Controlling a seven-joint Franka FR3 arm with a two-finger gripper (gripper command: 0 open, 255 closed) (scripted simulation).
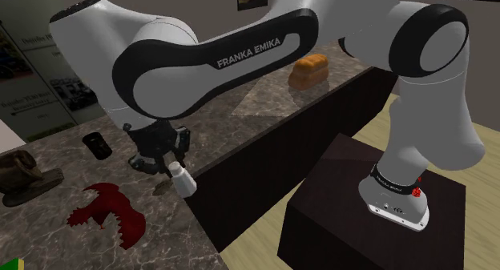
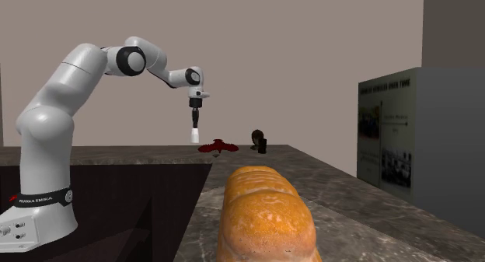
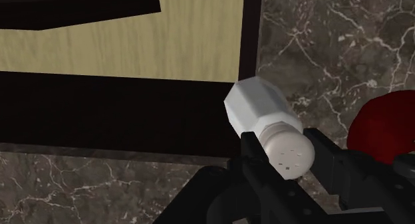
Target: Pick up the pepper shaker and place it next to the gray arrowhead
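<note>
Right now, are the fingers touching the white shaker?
Touching. The wrist view shows the black fingers pressed against the rounded cap of the shaker, one on each side, with no gap.

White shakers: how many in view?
1. White shaker, clasped in the gripper, held above the counter near its front edge. More could hide behind the arm.

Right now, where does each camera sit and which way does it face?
Shoulder view: beside the dark box stand, looking down over the marbled counter; white arm and black gripper show.
Second exterior view: low behind a golden bread loaf, facing the whole arm.
Wrist view: on the hand, looking down past the gripper at the white faceted shaker it clasps.
All share the shaker and a red jagged piece.
</note>
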